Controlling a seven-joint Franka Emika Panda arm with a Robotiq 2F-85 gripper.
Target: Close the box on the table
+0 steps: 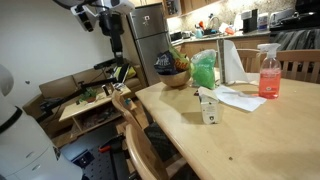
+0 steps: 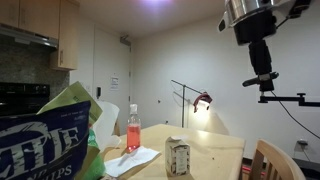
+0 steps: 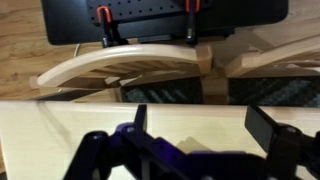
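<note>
Cream box [image 1: 209, 106] stands on the table [image 1: 255, 140] — tool [image 3: 195, 140] spread apart, high above.

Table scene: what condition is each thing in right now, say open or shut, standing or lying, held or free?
Small cream-white cardboard box: upright on the light-brown wooden table, top flap raised, not closed.
Pink plastic spray bottle: upright, untouched.
Flat white paper sheets: lying flat beside the box.
Black robot gripper: fingers apart, empty, well clear of the box.
</note>
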